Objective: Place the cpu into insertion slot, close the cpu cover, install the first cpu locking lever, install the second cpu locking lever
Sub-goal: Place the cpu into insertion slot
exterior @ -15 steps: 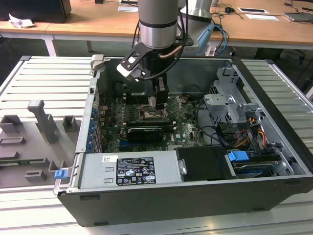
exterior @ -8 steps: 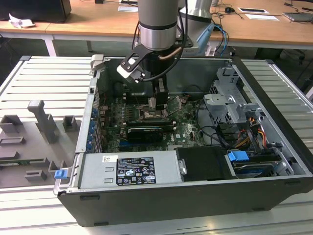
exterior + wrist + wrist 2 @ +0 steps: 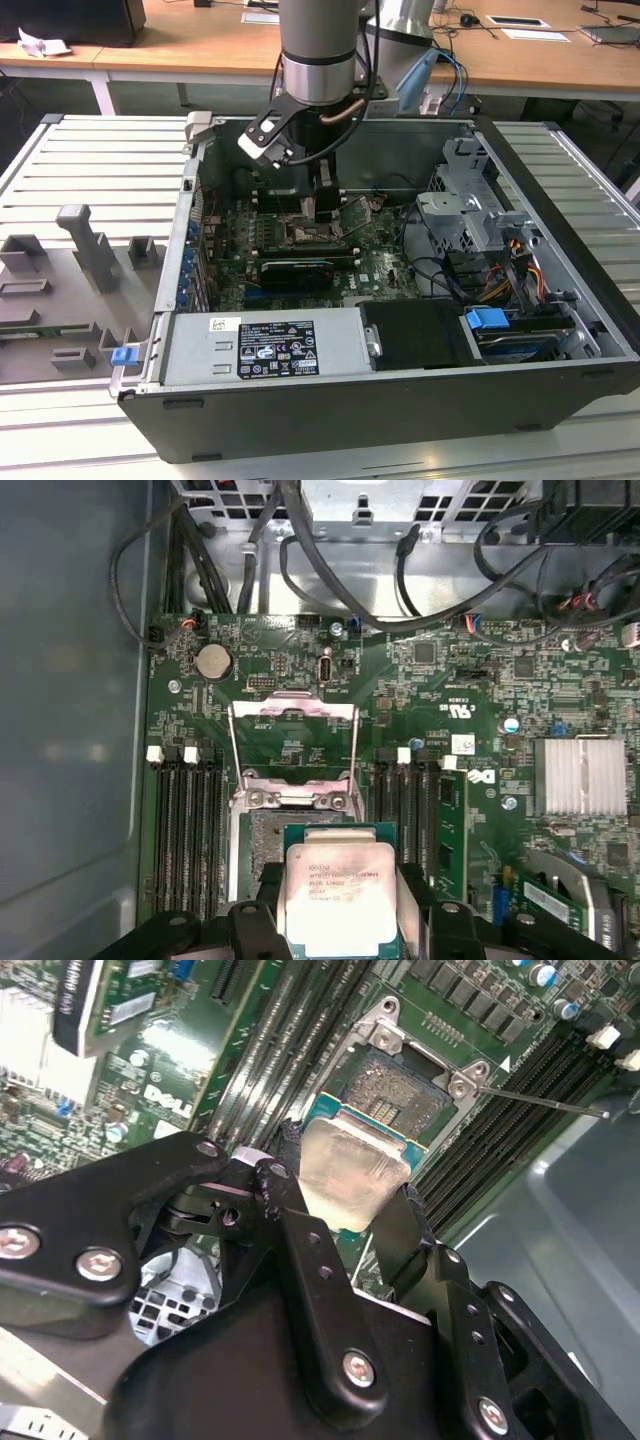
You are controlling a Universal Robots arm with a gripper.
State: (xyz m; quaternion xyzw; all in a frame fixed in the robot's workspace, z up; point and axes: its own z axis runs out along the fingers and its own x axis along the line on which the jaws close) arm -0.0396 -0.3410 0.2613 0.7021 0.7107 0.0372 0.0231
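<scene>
Two fingers (image 3: 300, 1240) clamp the cpu (image 3: 345, 1175) over the insertion slot (image 3: 395, 1090); the computer case (image 3: 350, 432) rests on a slatted grey counter (image 3: 60, 170), wooden desks (image 3: 180, 40) behind.

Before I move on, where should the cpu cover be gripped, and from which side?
Grip the cpu cover by its free crossbar, the edge farthest from its hinge at the insertion slot. It stands flipped open, a thin frame with an open window, so that bar likely gives most leverage. Come from above the board. The hand is shut on the cpu now.
</scene>
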